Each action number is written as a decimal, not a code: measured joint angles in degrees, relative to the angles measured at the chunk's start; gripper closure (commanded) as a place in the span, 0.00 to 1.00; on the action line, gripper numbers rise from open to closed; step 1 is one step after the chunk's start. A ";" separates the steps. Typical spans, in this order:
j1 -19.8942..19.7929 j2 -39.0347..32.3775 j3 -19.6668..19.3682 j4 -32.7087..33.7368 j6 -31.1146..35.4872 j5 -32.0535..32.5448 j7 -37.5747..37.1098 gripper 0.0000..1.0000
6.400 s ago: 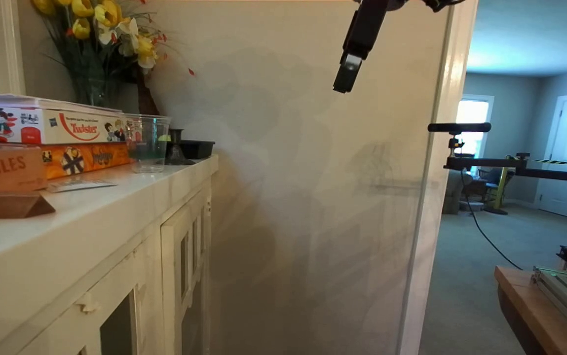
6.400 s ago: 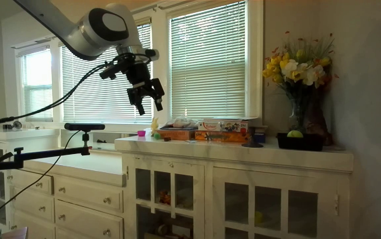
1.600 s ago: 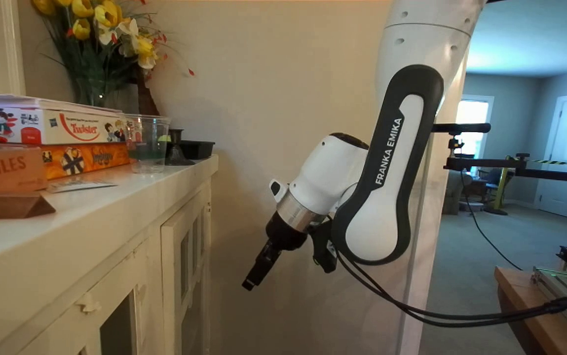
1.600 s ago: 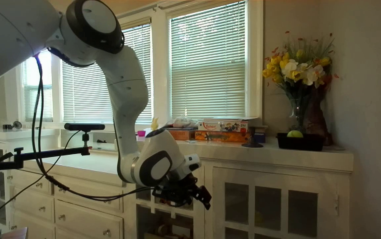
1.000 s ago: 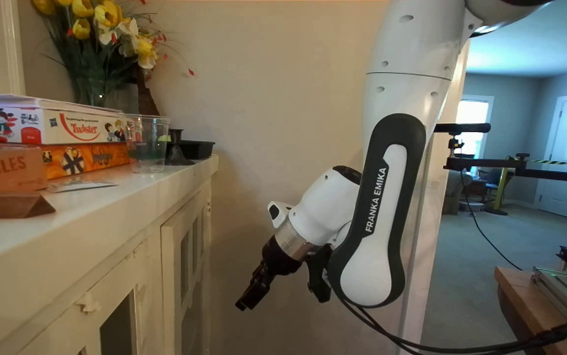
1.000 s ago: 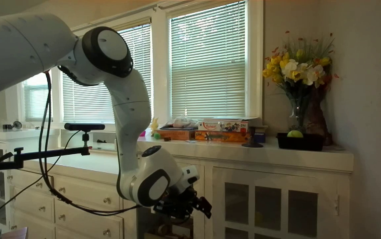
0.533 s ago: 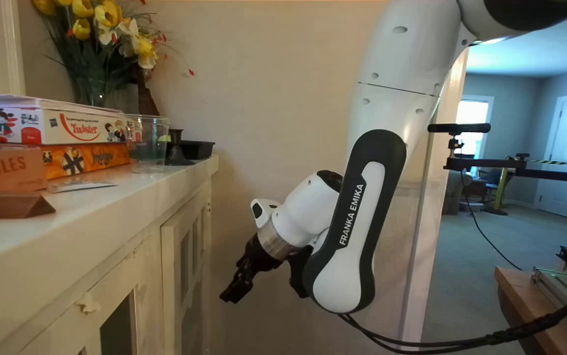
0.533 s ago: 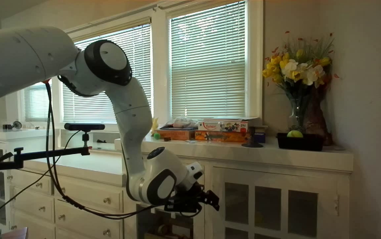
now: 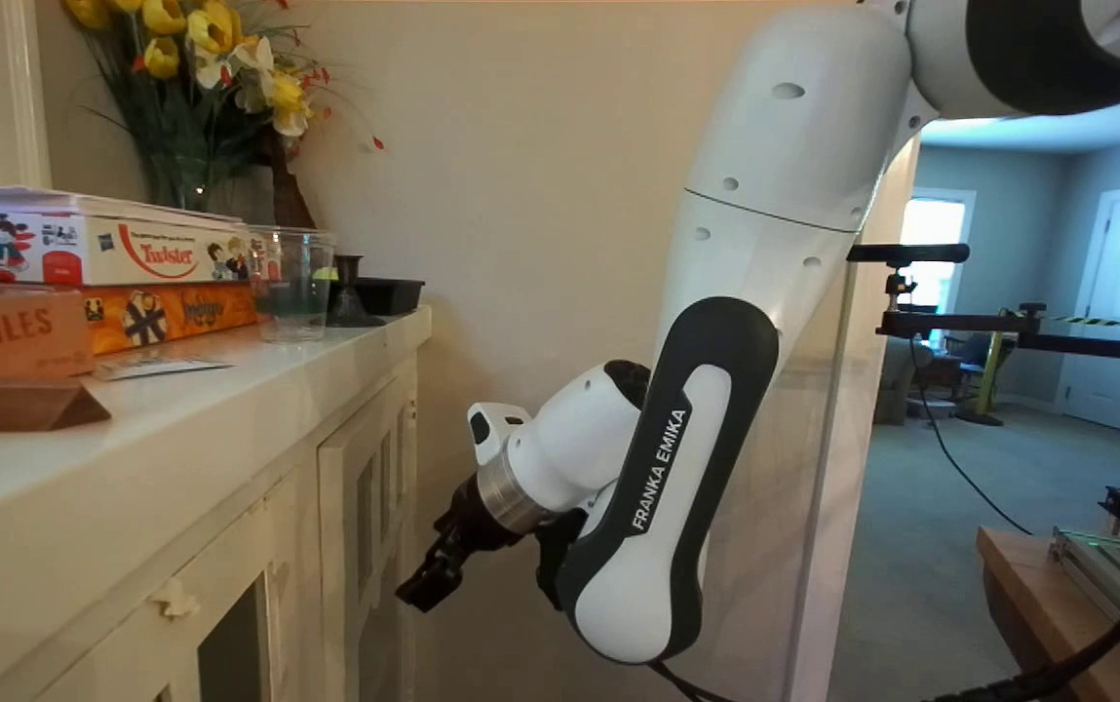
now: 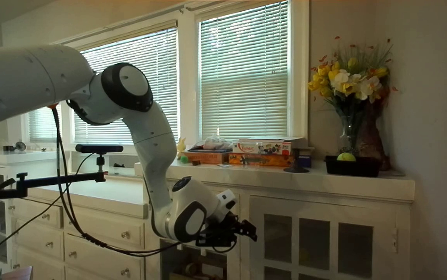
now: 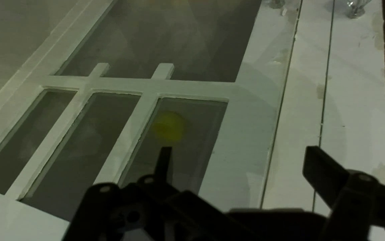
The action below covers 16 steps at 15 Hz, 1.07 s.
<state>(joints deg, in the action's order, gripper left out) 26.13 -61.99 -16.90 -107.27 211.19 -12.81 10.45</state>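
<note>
Your claw hangs wide, empty, near the cabinet door; overreach and you could knock a pane!

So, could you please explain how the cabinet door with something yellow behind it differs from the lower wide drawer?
The cabinet door has glass panes, while the lower wide drawer has a solid front with two knobs. Something yellow shows through the cabinet door; the drawer's contents, if any, are hidden. The open end effector is near the cabinet door, away from the drawer. Both are painted white.
</note>
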 measured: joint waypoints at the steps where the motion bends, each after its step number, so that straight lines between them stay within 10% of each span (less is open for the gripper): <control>1: 0.19 -0.36 0.01 0.20 0.23 -0.31 0.00 0.00; 16: -0.44 -3.20 -0.01 1.14 4.58 -1.83 -0.01 0.00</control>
<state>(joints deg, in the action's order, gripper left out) 25.68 -65.19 -16.91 -106.13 215.77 -14.64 10.44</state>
